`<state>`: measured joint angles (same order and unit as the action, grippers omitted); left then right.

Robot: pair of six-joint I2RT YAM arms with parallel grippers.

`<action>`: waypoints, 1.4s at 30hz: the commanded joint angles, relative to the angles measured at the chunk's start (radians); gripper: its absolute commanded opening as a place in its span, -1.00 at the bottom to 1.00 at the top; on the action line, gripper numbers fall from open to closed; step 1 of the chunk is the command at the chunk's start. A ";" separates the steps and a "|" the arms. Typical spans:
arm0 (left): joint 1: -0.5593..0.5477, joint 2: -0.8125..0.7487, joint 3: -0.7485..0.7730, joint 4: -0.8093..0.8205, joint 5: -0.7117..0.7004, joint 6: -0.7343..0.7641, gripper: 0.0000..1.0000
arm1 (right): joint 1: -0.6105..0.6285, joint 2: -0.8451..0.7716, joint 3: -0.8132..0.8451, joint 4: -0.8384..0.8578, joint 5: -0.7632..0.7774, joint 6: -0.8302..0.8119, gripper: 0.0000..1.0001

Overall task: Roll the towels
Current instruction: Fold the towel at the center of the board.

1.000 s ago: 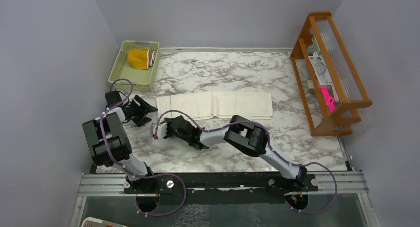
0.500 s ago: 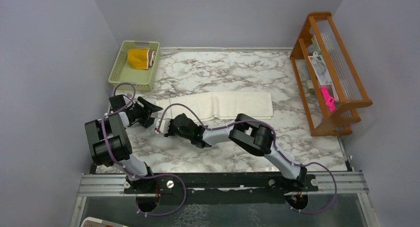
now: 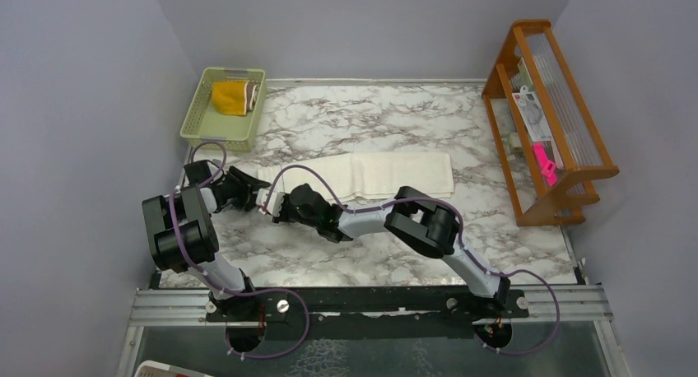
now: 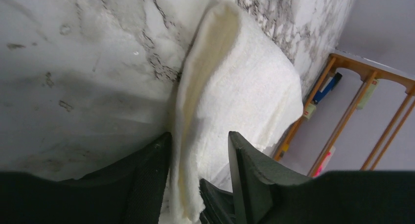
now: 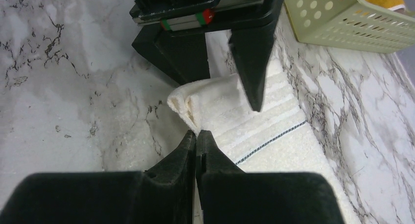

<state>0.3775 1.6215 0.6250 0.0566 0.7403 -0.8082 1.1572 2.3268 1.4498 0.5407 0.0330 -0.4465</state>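
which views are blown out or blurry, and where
Left wrist: the cream towel and marble table glare near-white, the towel's near end soft. Right wrist: towel stripes crisp, the right tool a dark silhouette. Top external: even light, sharp.

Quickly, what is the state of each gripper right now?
Left gripper: open, jaws astride the end of the cream towel.
Right gripper: shut, pinching that towel's edge.

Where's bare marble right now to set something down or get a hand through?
Free on the table: the far strip behind the cream towel, between basket and rack; the near-right corner between towel, rack and right arm. Crowded: the towel's left end, where the open left gripper straddles it and the shut right gripper noses in.
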 commanded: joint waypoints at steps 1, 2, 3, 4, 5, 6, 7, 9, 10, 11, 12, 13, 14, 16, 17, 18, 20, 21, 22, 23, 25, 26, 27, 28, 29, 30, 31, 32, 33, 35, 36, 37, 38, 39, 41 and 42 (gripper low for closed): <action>-0.009 0.045 -0.008 0.014 -0.049 -0.011 -0.13 | -0.001 -0.052 -0.013 0.006 -0.033 0.018 -0.98; -0.010 0.051 0.000 0.018 -0.047 -0.011 -0.23 | -0.001 -0.057 -0.016 0.005 -0.034 0.018 -0.99; -0.010 0.056 0.006 0.027 -0.042 -0.011 -0.40 | -0.001 -0.061 -0.020 0.004 -0.034 0.020 -0.99; -0.010 0.058 0.010 0.040 -0.035 -0.010 -0.58 | -0.001 -0.069 -0.023 0.000 -0.032 0.023 -0.96; -0.009 0.057 0.016 0.042 -0.034 -0.007 -0.75 | -0.002 -0.079 -0.025 -0.009 -0.025 0.029 -0.84; -0.010 0.052 0.023 0.039 -0.038 0.000 -0.95 | -0.003 -0.092 -0.029 -0.023 -0.020 0.036 -0.72; -0.009 0.048 0.035 0.023 -0.050 0.014 -1.00 | -0.004 -0.111 -0.040 -0.032 -0.020 0.043 -0.56; -0.010 0.030 0.076 -0.049 -0.091 0.070 -1.00 | -0.013 -0.173 -0.092 -0.038 -0.031 0.061 -0.33; -0.009 0.019 0.105 -0.102 -0.117 0.108 -1.00 | -0.018 -0.218 -0.134 -0.032 -0.040 0.070 -0.24; -0.009 0.009 0.136 -0.156 -0.142 0.147 -1.00 | -0.027 -0.286 -0.179 -0.022 -0.050 0.084 -0.17; -0.009 -0.002 0.168 -0.209 -0.171 0.192 -1.00 | -0.038 -0.343 -0.235 -0.009 -0.065 0.103 -0.15; -0.009 -0.010 0.199 -0.259 -0.194 0.233 -1.00 | -0.056 -0.408 -0.292 0.003 -0.091 0.125 -0.14; -0.009 -0.017 0.227 -0.305 -0.219 0.283 -1.00 | -0.076 -0.470 -0.349 0.015 -0.110 0.154 -0.10; -0.009 -0.029 0.282 -0.394 -0.264 0.379 -1.00 | -0.135 -0.600 -0.452 0.024 -0.154 0.226 -0.04; -0.012 -0.038 0.309 -0.431 -0.300 0.420 -1.00 | -0.166 -0.658 -0.500 0.018 -0.167 0.258 -0.03; -0.016 -0.053 0.323 -0.446 -0.335 0.441 -1.00 | -0.194 -0.717 -0.544 0.006 -0.166 0.278 -0.03; -0.028 -0.089 0.338 -0.456 -0.408 0.460 -1.00 | -0.238 -0.824 -0.617 -0.035 -0.133 0.308 0.01; -0.037 -0.106 0.355 -0.469 -0.450 0.469 -1.00 | -0.256 -0.876 -0.647 -0.060 -0.103 0.323 0.07; -0.049 -0.117 0.376 -0.491 -0.488 0.484 -1.00 | -0.270 -0.921 -0.671 -0.100 -0.069 0.347 0.12; -0.069 -0.127 0.409 -0.525 -0.528 0.500 -1.00 | -0.285 -0.963 -0.684 -0.148 -0.043 0.371 0.14; -0.128 -0.141 0.476 -0.597 -0.628 0.530 -1.00 | -0.312 -1.037 -0.709 -0.231 -0.015 0.429 0.17; -0.168 -0.146 0.515 -0.628 -0.684 0.536 -1.00 | -0.322 -1.067 -0.722 -0.263 0.007 0.444 0.20; -0.215 -0.146 0.549 -0.664 -0.743 0.537 -1.00 | -0.327 -1.096 -0.730 -0.294 0.036 0.459 0.24; -0.267 -0.145 0.585 -0.696 -0.791 0.533 -1.00 | -0.333 -1.115 -0.732 -0.327 0.069 0.473 0.27; -0.313 -0.138 0.618 -0.723 -0.843 0.526 -1.00 | -0.340 -1.129 -0.728 -0.369 0.096 0.487 0.29; -0.366 -0.125 0.655 -0.751 -0.875 0.513 -1.00 | -0.347 -1.139 -0.720 -0.408 0.123 0.498 0.29; -0.416 -0.109 0.687 -0.775 -0.894 0.498 -1.00 | -0.353 -1.144 -0.710 -0.444 0.149 0.509 0.29; -0.459 -0.091 0.715 -0.790 -0.893 0.483 -1.00 | -0.359 -1.149 -0.695 -0.483 0.170 0.519 0.29; -0.504 -0.069 0.746 -0.805 -0.897 0.467 -1.00 | -0.367 -1.155 -0.678 -0.514 0.190 0.525 0.29; -0.596 -0.011 0.820 -0.844 -0.934 0.441 -1.00 | -0.381 -1.178 -0.666 -0.560 0.232 0.543 0.29; -0.640 0.022 0.859 -0.867 -0.962 0.431 -1.00 | -0.391 -1.195 -0.661 -0.583 0.255 0.559 0.29; -0.689 0.060 0.901 -0.892 -0.992 0.422 -1.00 | -0.404 -1.210 -0.654 -0.613 0.278 0.583 0.29; -0.737 0.104 0.949 -0.932 -1.019 0.413 -1.00 | -0.419 -1.227 -0.645 -0.647 0.305 0.612 0.29; -0.793 0.154 1.000 -0.961 -1.049 0.404 -1.00 | -0.437 -1.241 -0.635 -0.684 0.325 0.638 0.30; -0.868 0.241 1.106 -1.023 -1.093 0.384 -1.00 | -0.479 -1.270 -0.623 -0.750 0.342 0.682 0.32; -0.901 0.284 1.153 -1.043 -1.107 0.372 -1.00 | -0.501 -1.286 -0.624 -0.775 0.340 0.700 0.32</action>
<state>-0.3897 1.7622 1.6234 -0.8124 -0.2207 -0.3775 0.7208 1.1110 0.7753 -0.0772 0.2714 0.1383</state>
